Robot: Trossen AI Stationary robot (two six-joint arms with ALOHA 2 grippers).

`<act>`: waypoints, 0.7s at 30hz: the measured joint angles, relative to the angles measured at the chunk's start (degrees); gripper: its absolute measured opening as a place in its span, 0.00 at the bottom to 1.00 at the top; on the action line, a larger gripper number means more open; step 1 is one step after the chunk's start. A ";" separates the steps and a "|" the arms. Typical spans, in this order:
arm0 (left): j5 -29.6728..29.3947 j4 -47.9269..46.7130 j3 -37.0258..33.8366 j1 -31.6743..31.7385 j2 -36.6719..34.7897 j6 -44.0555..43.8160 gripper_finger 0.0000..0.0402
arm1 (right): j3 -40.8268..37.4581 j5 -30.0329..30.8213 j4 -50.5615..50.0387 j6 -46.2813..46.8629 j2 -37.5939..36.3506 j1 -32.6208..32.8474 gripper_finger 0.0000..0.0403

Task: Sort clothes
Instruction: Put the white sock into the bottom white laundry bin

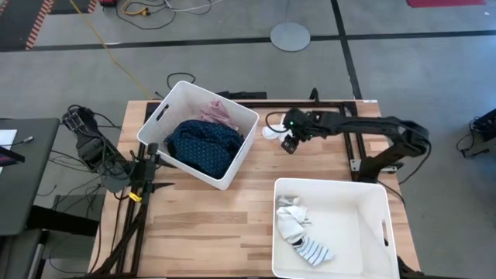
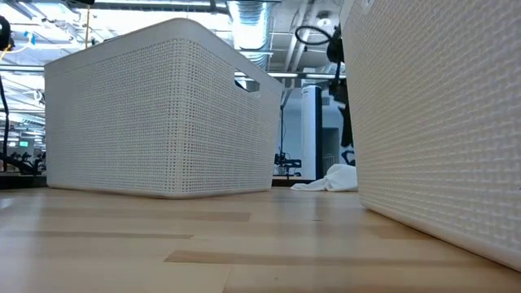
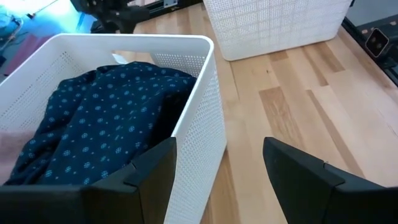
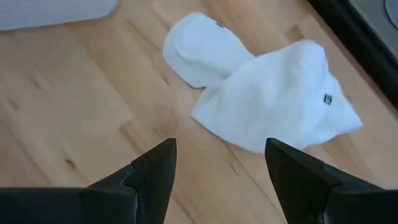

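A small white sock (image 4: 261,93) lies flat on the table near its far edge; it also shows in the high view (image 1: 270,132) and the low view (image 2: 330,180). My right gripper (image 4: 217,168) hangs open just above and beside it (image 1: 291,143), touching nothing. My left gripper (image 3: 217,168) is open and empty at the near-left wall of the left bin (image 1: 232,167), which holds a navy dotted garment (image 1: 203,143) and a pink garment (image 1: 219,114). The right bin (image 1: 372,194) holds white, grey and striped socks (image 1: 298,229).
The two white bins stand on the wooden table, the left one at the far left, the right one at the near right. Bare wood (image 1: 209,225) lies between them and near the front left. A dark frame (image 1: 353,105) runs along the table's far edge.
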 joint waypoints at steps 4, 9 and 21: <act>-0.04 0.10 0.00 0.00 0.00 0.55 0.58 | -2.14 0.25 3.17 2.18 1.02 -1.42 0.66; -0.01 0.11 0.00 0.00 0.00 0.58 0.58 | -4.24 0.36 4.74 4.67 3.66 -4.12 0.66; 0.05 -0.27 0.00 0.00 0.00 0.31 0.58 | -4.07 2.01 13.39 7.24 9.33 -6.55 0.66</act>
